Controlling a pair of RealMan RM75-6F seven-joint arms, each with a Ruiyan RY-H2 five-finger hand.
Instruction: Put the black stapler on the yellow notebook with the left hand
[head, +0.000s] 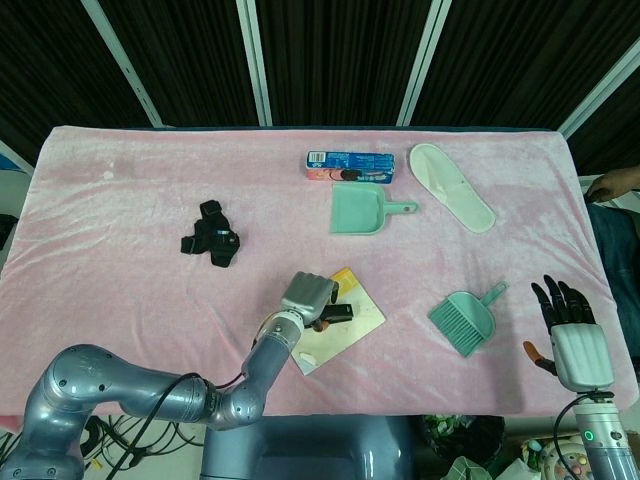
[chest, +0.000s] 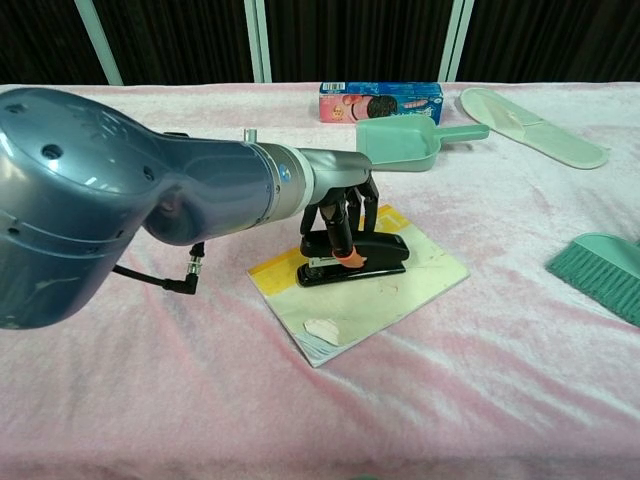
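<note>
The black stapler (chest: 355, 260) sits flat on the yellow notebook (chest: 400, 295), which lies a little askew on the pink cloth (head: 120, 250) near the table's front edge. The left hand (chest: 340, 210) reaches down over it from the front left, its dark fingers (chest: 345, 235) around the stapler's middle; from the chest view they look to be opening to let go of it, though the overhead view shows only the back of the hand covering most of the stapler. The right hand (head: 570, 325) is well off at the near right corner, holding nothing, fingers straight and spread. Farther back lie a green dustpan (head: 360, 210), a blue snack box (head: 348, 166) just behind it, and a pale slipper (head: 450, 186) to the side. A green hand brush (head: 465, 320) rests between notebook and right hand, and a black strap-like object (head: 213, 238) lies apart on the left.
</note>
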